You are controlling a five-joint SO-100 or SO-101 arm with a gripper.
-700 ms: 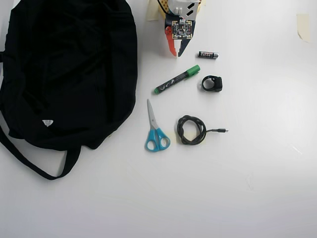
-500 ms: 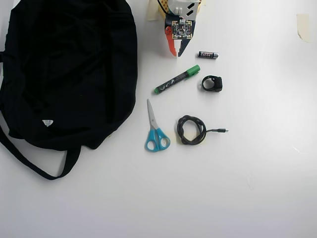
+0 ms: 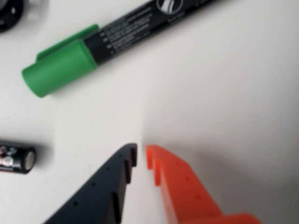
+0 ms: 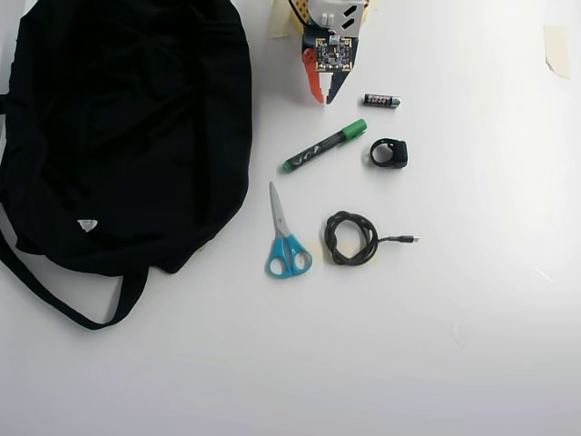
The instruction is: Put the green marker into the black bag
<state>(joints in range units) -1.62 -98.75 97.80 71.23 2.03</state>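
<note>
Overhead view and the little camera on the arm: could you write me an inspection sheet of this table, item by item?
Surface: white table, bare and dry where visible.
Job's things: green marker lies diagonally on the table, untouched; black bag lies to its left in the overhead view, apart from it.
Clutter: blue-handled scissors, battery, small black ring-shaped part.
Grippers: gripper above the marker in the overhead view, holding nothing; in the wrist view its orange and dark fingers show a narrow gap at the tips.
Cables: coiled black cable with a loose plug end.
Surroundings: strip of tape at the upper right; otherwise nothing seen.
</note>
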